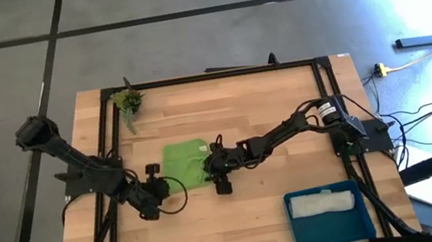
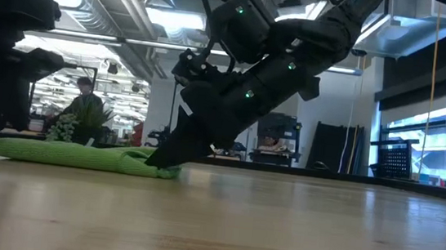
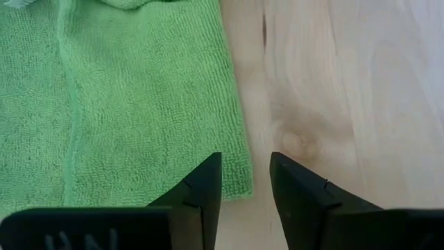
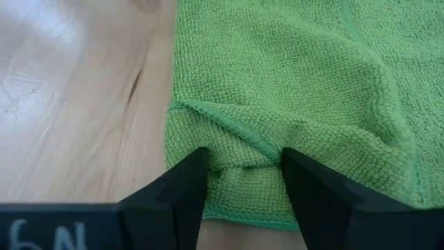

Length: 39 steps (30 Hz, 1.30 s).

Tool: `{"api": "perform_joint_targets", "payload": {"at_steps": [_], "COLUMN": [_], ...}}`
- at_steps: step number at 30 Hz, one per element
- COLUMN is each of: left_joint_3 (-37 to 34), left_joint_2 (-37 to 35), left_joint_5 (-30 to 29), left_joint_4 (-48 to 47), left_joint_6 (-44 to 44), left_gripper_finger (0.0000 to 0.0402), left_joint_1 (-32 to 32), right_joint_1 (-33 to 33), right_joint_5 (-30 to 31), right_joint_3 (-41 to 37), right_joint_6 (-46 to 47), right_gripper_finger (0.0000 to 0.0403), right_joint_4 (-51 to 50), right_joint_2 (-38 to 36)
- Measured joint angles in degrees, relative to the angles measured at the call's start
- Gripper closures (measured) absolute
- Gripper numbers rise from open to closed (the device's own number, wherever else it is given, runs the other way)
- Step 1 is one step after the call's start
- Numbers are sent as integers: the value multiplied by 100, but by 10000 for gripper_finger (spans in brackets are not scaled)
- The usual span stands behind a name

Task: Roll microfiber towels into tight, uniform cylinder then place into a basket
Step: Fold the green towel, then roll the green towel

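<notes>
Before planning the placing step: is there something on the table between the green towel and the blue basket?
Nothing visible does. Bare wood lies between the green towel and the basket. The right tool works at the towel's near edge, and a white towel already lies inside the basket.

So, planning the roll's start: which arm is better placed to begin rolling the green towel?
Right, probably. The right gripper already straddles a bunched towel edge; the left gripper is only at a corner, mostly over bare table.

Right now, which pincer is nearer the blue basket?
Right. The right pincer sits at the green towel's right edge, nearer the blue basket by the table's front right corner. The left pincer is at the towel's left, farther off.
</notes>
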Motion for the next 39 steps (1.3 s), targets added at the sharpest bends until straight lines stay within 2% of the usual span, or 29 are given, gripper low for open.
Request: {"api": "perform_joint_targets", "payload": {"at_steps": [6, 13, 18, 21, 26, 30, 39], "left_joint_3": [0, 23, 46, 42, 44, 207, 949], "left_joint_2": [184, 964, 1273, 1300, 1305, 1231, 789], "left_joint_5": [-27, -224, -450, -489, -360, -261, -27], "left_joint_4": [15, 185, 367, 367, 357, 168, -1116], "left_joint_6": [-177, -145, -369, -434, -442, -450, -369], "left_gripper_finger": [281, 282, 283, 304, 388, 396, 401], "left_joint_1": [-2, -14, -31, -42, -41, -86, 138], "right_joint_1": [0, 0, 2, 2, 2, 0, 1], "right_joint_5": [1, 0, 0, 0, -18, -31, -42], "right_joint_3": [0, 0, 0, 0, 0, 0, 2], "right_joint_6": [-2, -2, 7, 11, 12, 13, 13], "right_gripper_finger": [215, 215, 215, 215, 215, 215, 215], "right_joint_4": [3, 4, 4, 2, -3, -7, -40], "right_joint_2": [0, 0, 0, 0, 0, 0, 0]}}
